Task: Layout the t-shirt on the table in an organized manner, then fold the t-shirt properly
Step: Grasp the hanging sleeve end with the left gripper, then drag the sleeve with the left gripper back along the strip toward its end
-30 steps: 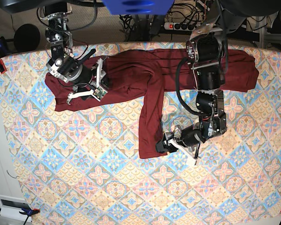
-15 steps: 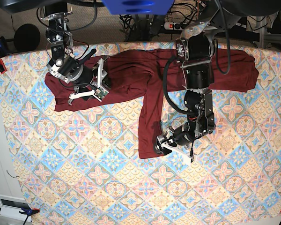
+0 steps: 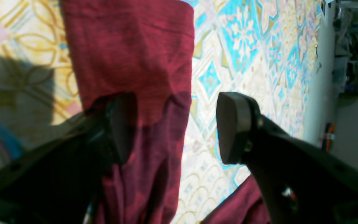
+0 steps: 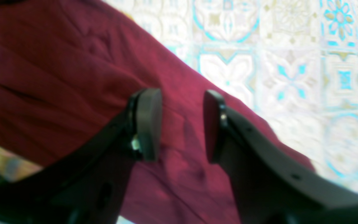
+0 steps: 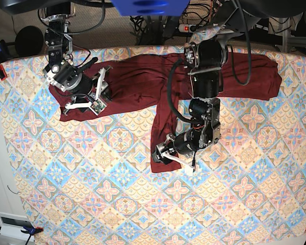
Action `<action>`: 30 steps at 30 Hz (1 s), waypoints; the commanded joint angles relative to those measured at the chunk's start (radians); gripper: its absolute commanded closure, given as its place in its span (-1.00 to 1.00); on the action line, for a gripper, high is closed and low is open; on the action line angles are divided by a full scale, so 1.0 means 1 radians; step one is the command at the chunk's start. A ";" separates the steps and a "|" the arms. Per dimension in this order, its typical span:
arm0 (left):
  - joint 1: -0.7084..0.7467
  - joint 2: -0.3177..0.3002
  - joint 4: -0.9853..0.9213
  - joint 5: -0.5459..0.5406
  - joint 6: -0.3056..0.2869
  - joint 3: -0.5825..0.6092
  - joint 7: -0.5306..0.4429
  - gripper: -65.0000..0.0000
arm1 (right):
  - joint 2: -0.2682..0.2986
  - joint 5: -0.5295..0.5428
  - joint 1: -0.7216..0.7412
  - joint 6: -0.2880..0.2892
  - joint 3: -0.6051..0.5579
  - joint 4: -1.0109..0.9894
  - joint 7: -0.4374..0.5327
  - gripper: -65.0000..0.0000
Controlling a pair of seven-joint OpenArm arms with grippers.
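My left arm reaches down from the far edge of the desk (image 5: 51, 204), bent at the elbow, and my left fingers (image 5: 172, 155) hang spread apart over the end of the sleeve that runs toward the near edge. In the left wrist view one pad (image 3: 121, 124) sits over the red cloth and the other is over bare desk; nothing is gripped.

My right arm comes in at the far corner, and my right fingers (image 5: 89, 92) sit parted over the other sleeve. In the right wrist view the pads (image 4: 148, 123) stand apart with cloth below them, and I cannot tell whether they touch it.

The shirt (image 5: 143, 81) lies across the far part of the desk, body rumpled, one sleeve out toward the side, one hanging toward the near edge.

A power strip (image 5: 196, 28) and cables (image 5: 148, 25) lie behind the desk. I can read no writing anywhere.
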 commanded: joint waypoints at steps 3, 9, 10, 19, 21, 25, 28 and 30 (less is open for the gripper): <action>-0.011 0.003 0.002 0.014 0.007 0.004 -0.005 0.06 | 0.008 0.080 0.010 -0.008 0.063 0.022 0.020 0.32; -0.016 0.003 0.002 0.013 0.007 0.004 0.000 1.00 | 0.008 0.189 0.010 -0.008 0.155 0.022 0.020 0.32; -0.016 0.003 0.002 0.013 0.007 0.004 0.003 1.00 | 0.008 0.207 0.010 -0.008 0.174 0.022 0.020 0.32; 0.049 -0.050 0.220 -0.111 0.003 -0.001 0.081 1.00 | 0.008 0.347 0.010 -0.008 0.320 0.022 0.018 0.32; 0.081 -0.063 0.306 -0.139 0.003 -0.001 0.117 1.00 | 0.008 0.353 0.008 -0.008 0.329 0.022 0.018 0.32; 0.144 -0.102 0.434 -0.168 0.003 -0.001 0.160 1.00 | 0.008 0.355 -0.001 -0.008 0.326 0.021 0.017 0.32; 0.204 -0.132 0.527 -0.211 0.003 -0.002 0.178 1.00 | 0.008 0.352 -0.012 -0.008 0.321 0.021 0.017 0.32; 0.240 -0.162 0.593 -0.254 0.000 -0.002 0.199 1.00 | 0.008 0.353 -0.012 -0.008 0.320 0.021 0.017 0.32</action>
